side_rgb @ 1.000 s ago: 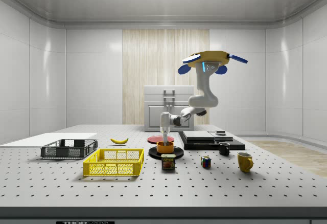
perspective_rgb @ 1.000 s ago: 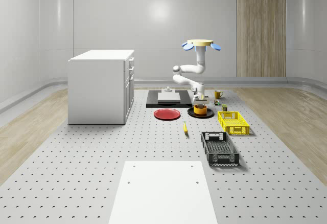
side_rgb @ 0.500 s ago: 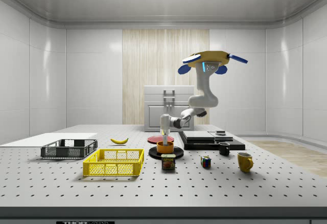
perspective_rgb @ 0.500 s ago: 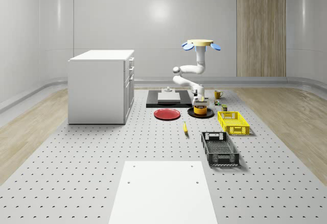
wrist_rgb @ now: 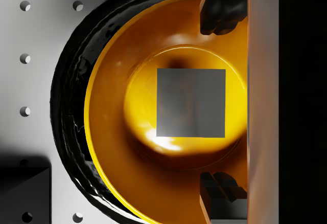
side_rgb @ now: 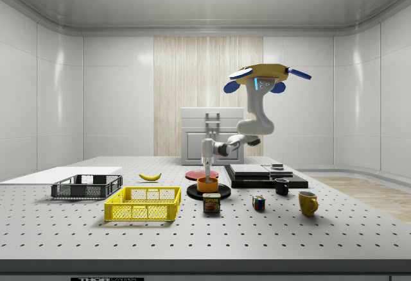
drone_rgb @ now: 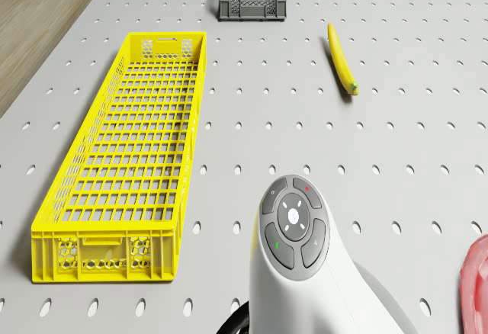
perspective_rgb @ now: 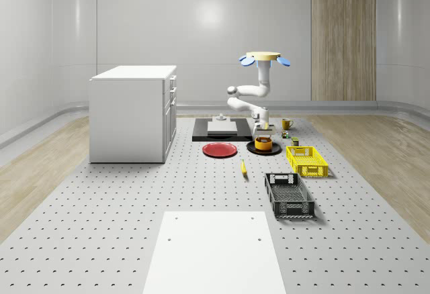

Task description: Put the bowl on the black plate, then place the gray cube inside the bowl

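An orange bowl [wrist_rgb: 127, 147] sits on the black plate [wrist_rgb: 66, 111], and the gray cube [wrist_rgb: 190, 103] lies flat at the bowl's bottom. My gripper [wrist_rgb: 219, 101] is straight above the bowl, open, with its fingertips [wrist_rgb: 220, 14] standing wider than the cube and apart from it. In the whole-scene view the bowl [perspective_rgb: 264, 144] and plate [perspective_rgb: 252, 149] are right of centre, with the gripper [perspective_rgb: 263, 133] just over them. The side view has the gripper [side_rgb: 207, 169] above the bowl [side_rgb: 207, 184]. The drone [perspective_rgb: 263, 57] hovers high, a little behind the plate.
A red plate [perspective_rgb: 220, 150] lies beside the black plate. A yellow basket [perspective_rgb: 306, 160], a dark crate [perspective_rgb: 288, 194] and a banana [perspective_rgb: 243, 167] lie nearer the front. A white cabinet [perspective_rgb: 133, 113] stands at the left. A can [side_rgb: 211, 203] and mugs stand near the plate.
The gripper dipped slightly toward the bowl half a second ago and now stands a little higher. The drone has held its place, and the bowl and plate have not moved.
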Motion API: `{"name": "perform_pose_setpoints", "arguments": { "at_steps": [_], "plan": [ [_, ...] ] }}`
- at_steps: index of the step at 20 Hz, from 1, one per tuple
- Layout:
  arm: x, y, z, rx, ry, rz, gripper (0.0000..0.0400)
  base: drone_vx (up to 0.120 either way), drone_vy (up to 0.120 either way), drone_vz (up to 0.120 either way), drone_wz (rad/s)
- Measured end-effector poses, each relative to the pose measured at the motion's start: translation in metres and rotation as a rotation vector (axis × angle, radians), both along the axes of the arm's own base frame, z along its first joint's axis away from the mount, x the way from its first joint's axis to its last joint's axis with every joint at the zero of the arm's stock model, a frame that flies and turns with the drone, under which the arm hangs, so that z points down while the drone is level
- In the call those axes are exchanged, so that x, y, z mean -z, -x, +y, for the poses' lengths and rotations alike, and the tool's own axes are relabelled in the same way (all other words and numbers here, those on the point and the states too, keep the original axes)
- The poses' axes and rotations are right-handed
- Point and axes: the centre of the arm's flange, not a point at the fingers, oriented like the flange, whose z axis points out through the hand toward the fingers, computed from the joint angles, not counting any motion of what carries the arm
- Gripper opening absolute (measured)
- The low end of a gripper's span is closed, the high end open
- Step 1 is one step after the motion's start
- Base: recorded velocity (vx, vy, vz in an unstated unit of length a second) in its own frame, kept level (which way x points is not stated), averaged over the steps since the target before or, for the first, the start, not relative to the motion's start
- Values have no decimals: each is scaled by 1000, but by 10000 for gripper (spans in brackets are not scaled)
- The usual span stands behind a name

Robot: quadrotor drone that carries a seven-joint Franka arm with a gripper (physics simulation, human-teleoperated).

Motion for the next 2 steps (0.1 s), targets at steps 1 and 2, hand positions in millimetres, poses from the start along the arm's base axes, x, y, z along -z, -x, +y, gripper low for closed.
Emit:
{"name": "perform_pose_setpoints", "arguments": {
  "at_steps": [1,2],
  "plan": [
    [2,0,0,0,0,0,398,0,0,0,0],
    [3,0,0,0,0,0,398,0,0,0,0]
  ]
}}
